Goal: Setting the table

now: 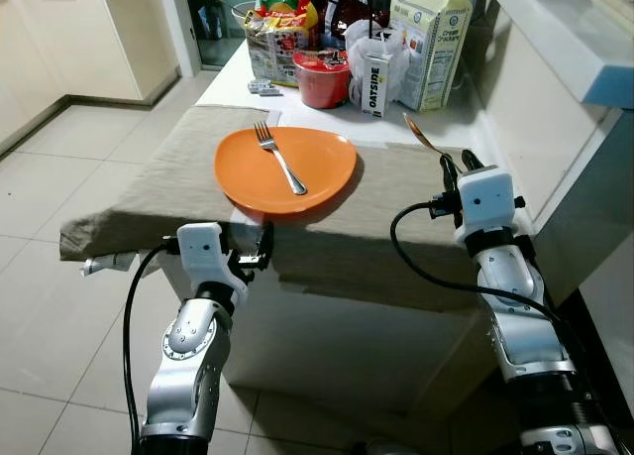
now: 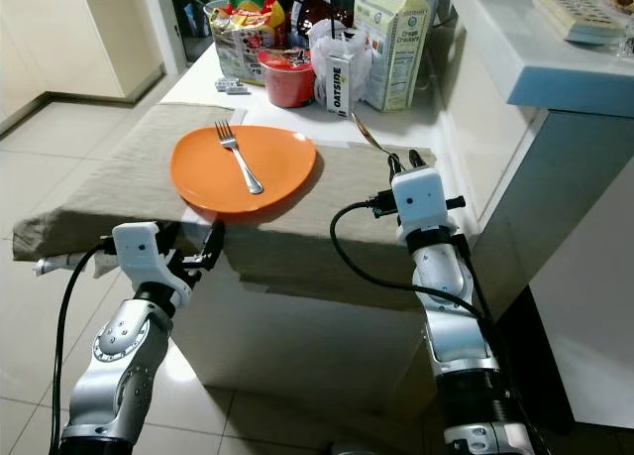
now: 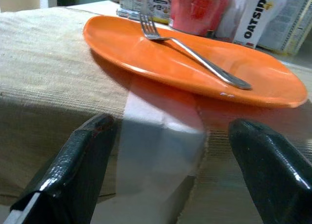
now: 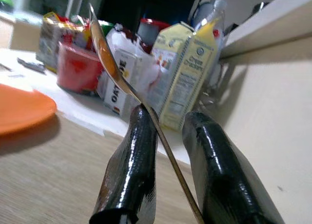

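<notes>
An orange plate (image 1: 322, 168) lies on the tan cloth (image 1: 149, 192) of the table, and a silver fork (image 1: 278, 158) rests across it. My right gripper (image 1: 457, 164) is over the cloth to the right of the plate, shut on a golden spoon (image 1: 424, 138) whose bowl (image 4: 100, 48) points up and away. Low at the table's front edge, just before the plate (image 3: 195, 68), my left gripper (image 1: 253, 247) is open with nothing between its fingers (image 3: 73, 170).
At the table's far end stand a red cup (image 1: 322, 78), an Oatside carton (image 1: 375, 78), a tall pack of cream crackers and snack bags (image 1: 282, 19). A white counter (image 1: 565, 39) runs along the right side. Tiled floor (image 1: 69, 148) lies to the left.
</notes>
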{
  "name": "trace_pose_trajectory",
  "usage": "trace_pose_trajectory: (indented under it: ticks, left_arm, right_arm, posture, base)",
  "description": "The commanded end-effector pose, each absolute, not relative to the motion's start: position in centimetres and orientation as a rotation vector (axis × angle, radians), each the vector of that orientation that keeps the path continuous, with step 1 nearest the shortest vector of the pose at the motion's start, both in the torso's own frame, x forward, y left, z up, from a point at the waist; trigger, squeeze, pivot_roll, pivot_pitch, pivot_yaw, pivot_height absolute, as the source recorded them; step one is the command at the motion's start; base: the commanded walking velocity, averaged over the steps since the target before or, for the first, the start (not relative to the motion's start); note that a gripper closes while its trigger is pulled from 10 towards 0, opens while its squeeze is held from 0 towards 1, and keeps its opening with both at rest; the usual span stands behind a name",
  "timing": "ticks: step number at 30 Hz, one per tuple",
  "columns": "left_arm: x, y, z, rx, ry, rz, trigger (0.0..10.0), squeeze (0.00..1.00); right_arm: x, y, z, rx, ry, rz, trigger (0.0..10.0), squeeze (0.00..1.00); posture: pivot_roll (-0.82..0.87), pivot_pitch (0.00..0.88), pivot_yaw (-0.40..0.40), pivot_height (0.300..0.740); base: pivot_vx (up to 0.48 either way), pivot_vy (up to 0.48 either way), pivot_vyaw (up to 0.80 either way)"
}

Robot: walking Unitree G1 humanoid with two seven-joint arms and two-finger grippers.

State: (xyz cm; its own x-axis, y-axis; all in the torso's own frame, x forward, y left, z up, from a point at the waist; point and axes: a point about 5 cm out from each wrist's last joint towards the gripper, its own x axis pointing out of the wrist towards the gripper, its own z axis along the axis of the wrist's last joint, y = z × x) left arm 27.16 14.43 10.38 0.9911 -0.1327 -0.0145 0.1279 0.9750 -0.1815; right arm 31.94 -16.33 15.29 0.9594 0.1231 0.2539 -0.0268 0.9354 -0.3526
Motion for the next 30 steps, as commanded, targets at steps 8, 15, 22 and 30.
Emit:
trace_pose_trajectory:
  ticks: [8,15,22,30]
  left_arm:
    - [25.0,14.4,12.0,-0.205,-0.005,-0.063,10.0,0.00]
    - [25.1,15.5,11.7,-0.158,0.015,-0.051,10.0,0.00]
    - [26.5,15.4,12.1,-0.162,0.024,-0.094,10.0,0.00]
    - [28.6,14.5,14.5,-0.206,-0.045,-0.144,10.0,0.00]
  right_arm:
    - [33.5,-17.1,14.1,-0.294,-0.235,0.134,0.0,0.14]
    - [33.8,-15.6,14.2,-0.273,-0.257,0.165,0.0,0.14]
    - [33.9,-15.0,14.1,-0.222,-0.253,0.156,0.0,0.13]
    - [34.5,-14.1,13.2,-0.088,-0.167,0.176,0.0,0.13]
  posture:
    - [-0.09,0.000,-0.054,0.740]
    - [-0.09,0.000,-0.034,0.740]
    - [-0.14,0.000,0.030,0.740]
    - [-0.15,0.000,0.052,0.740]
  base:
    - [0.000,0.000,0.00]
    - [0.000,0.000,0.00]
    - [0.000,0.000,0.00]
    - [0.000,0.000,0.00]
